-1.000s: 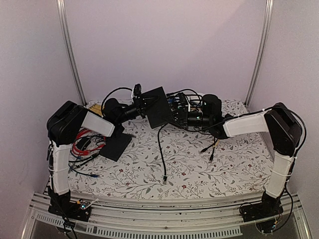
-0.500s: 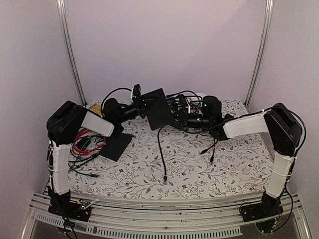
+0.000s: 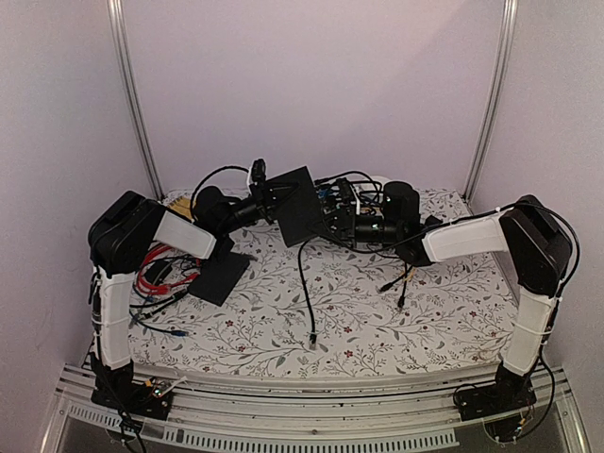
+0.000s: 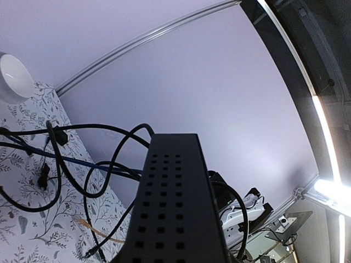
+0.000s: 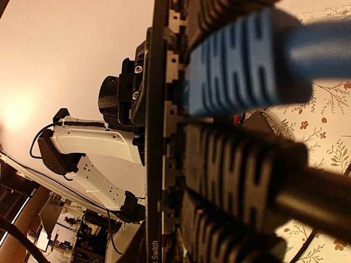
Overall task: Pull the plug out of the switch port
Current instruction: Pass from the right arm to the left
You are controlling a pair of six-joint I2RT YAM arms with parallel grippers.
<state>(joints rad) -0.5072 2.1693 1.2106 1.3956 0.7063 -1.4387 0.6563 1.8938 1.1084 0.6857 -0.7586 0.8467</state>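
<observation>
The switch (image 3: 302, 203) is a flat black box held tilted above the back of the table. My left gripper (image 3: 273, 198) is shut on its left edge. In the left wrist view its vented side (image 4: 175, 208) fills the lower middle and hides my fingers. My right gripper (image 3: 351, 225) is at the socket edge. In the right wrist view the port row (image 5: 155, 137) runs upright. A blue plug (image 5: 241, 66) sits in one socket. Below it a ribbed black plug (image 5: 241, 181) sits in another, very close, and the right gripper is shut on it. The right fingers are hidden.
A thin black slab (image 3: 219, 276) lies at the left beside red cables (image 3: 156, 274). A loose black cable (image 3: 307, 293) trails toward the front. Orange and black leads (image 3: 396, 278) lie near the right forearm. A white bowl (image 4: 13, 76) stands at the back.
My left gripper has closed on the switch's edge. The right gripper has stayed still at the socket side. The switch stays tilted in the same place.
</observation>
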